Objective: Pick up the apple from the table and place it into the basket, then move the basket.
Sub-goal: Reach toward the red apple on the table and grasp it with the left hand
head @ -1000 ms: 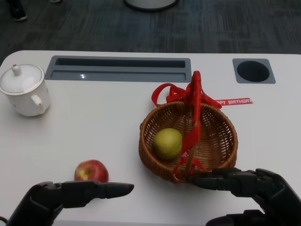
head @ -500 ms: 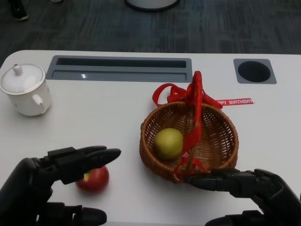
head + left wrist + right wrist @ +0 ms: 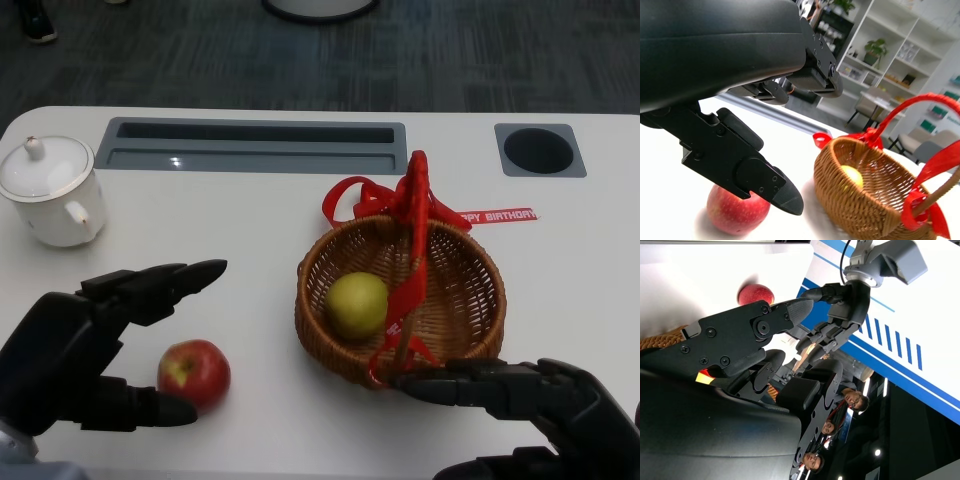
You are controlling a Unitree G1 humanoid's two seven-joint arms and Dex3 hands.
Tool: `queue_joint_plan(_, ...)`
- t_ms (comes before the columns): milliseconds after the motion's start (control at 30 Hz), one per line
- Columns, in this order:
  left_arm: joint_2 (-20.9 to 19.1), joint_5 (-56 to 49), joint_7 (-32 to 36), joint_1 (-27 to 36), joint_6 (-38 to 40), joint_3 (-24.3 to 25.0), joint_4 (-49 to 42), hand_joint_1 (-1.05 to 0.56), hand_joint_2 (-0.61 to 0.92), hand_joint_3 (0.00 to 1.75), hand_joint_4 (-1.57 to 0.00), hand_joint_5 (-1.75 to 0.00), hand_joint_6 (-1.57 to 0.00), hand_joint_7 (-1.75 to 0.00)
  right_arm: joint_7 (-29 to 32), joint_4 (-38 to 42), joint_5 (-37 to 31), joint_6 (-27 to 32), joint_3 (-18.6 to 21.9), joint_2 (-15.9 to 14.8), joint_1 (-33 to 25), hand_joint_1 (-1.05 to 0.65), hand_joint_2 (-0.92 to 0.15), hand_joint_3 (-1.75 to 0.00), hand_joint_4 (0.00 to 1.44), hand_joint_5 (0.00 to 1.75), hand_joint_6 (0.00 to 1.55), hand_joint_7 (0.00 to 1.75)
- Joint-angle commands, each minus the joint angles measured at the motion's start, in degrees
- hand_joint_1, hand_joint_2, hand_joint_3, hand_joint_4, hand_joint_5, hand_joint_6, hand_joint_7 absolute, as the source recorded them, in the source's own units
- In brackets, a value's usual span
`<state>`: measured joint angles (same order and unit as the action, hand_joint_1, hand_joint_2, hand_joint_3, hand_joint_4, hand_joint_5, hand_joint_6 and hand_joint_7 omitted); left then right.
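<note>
Apple [image 3: 194,373] sits on the table [image 3: 240,240] just left of the basket [image 3: 470,300], below the spread, empty fingers of the left hand [image 3: 85,355]. Right hand [image 3: 520,395] (open, holding nothing) lies at the basket's near rim. A glancing finger could roll the apple away.

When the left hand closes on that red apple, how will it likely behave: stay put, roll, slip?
The red apple is round and sits free on the smooth white table, so a nudge from the left hand would probably roll it. Its skin looks glossy, so it may slip in a loose hold. It looks firm enough to take a secure grip.
</note>
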<state>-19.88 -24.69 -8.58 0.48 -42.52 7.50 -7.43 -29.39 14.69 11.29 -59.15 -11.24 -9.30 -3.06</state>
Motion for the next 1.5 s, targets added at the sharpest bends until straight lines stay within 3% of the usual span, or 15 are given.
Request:
queue_joint_plan(33,-1.72,-0.41,0.70,-1.65,2.61,-1.92,-2.91,-0.67,0.62,0.00,-0.39,0.00,-0.35,0.00,0.28,-0.83,0.39,0.30,0.56,-0.81,-0.37,-0.33,-0.78,0.00,0.80,0.00,0.76,0.00)
queue_joint_plan(500,-3.50,2.83,-3.00,-6.37,10.19,-10.28,-12.65,-0.88,0.65,0.01,-0.12,0.00,-0.10,0.00,0.71,-1.98,-0.12,0.54,0.69,-0.96,-1.27,-0.33,-0.78,0.00,0.81,0.00,0.77,0.00)
queue_joint_plan(733,-3.81,-0.33,2.47,-12.14,7.12,-13.31,-23.98,-0.76,0.64,0.00,-0.19,-0.03,-0.16,-0.02,0.78,-2.58,0.02,1.00,0.58,-0.83,-1.82,-0.33,-0.78,0.00,0.82,0.01,0.77,0.00)
queue_joint_plan(1033,-2.80,-1.94,7.74,-19.36,3.45,-17.31,-39.73,-0.65,0.64,0.01,-0.39,-0.05,-0.35,-0.04,1.21,-3.50,-0.39,1.42,0.61,-0.84,-2.52,-0.33,-0.78,0.00,0.85,0.01,0.78,0.00)
queue_joint_plan(1500,-0.40,0.48,6.74,-22.08,3.71,-21.47,-48.14,-0.67,0.65,0.00,-0.40,0.00,-0.36,0.00,1.78,-4.71,-0.74,1.72,0.67,-0.69,-3.33,-0.34,-0.78,0.00,0.85,0.00,0.79,0.00)
